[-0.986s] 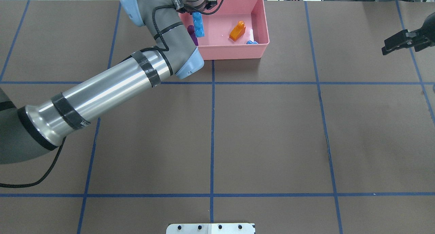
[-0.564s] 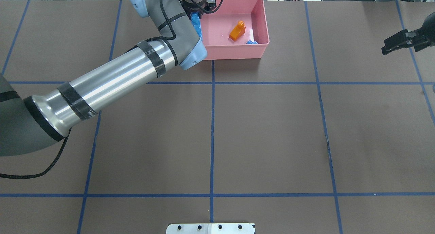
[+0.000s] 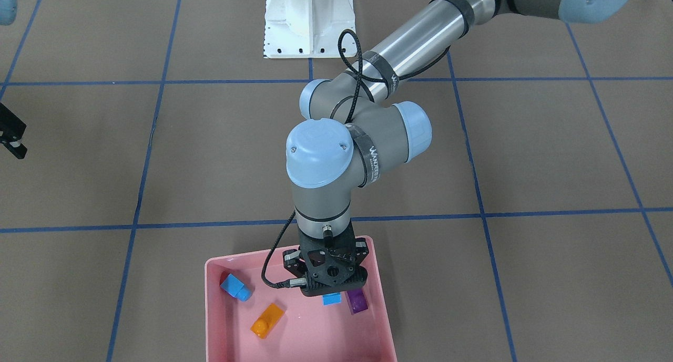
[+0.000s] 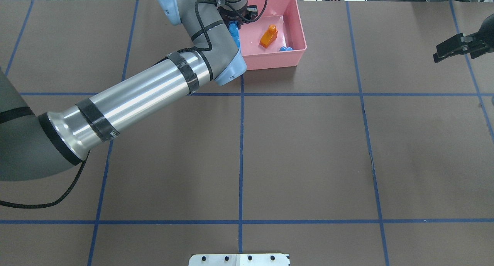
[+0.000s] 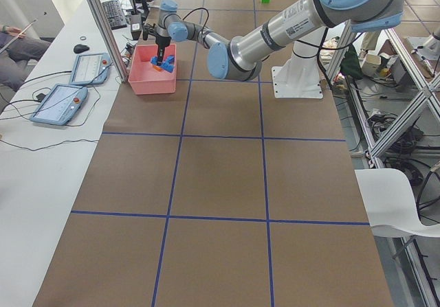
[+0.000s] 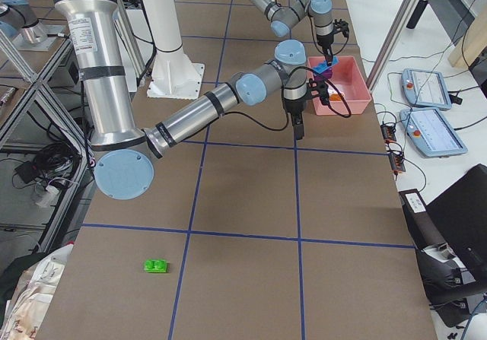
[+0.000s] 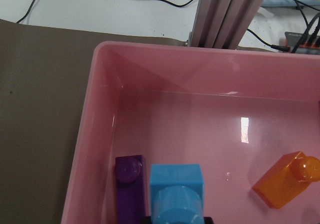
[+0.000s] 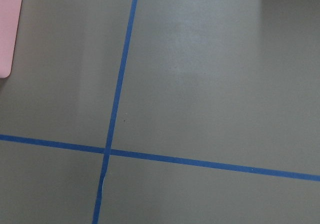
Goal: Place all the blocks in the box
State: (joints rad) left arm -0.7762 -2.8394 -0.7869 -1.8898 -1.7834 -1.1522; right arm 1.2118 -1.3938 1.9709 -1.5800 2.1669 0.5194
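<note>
Fingers of the left gripper are pinched on the long light-blue block, held within the box beside the purple block. One green block is seen far off on the worktop; being light, rigid and slick, it is judged best gripped across its flat sides.

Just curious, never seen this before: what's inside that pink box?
Four blocks show in the pink box: an orange block, a small light-blue block, a purple block and a light-blue block mostly hidden under the left gripper. The box floor beneath the gripper is covered.
</note>
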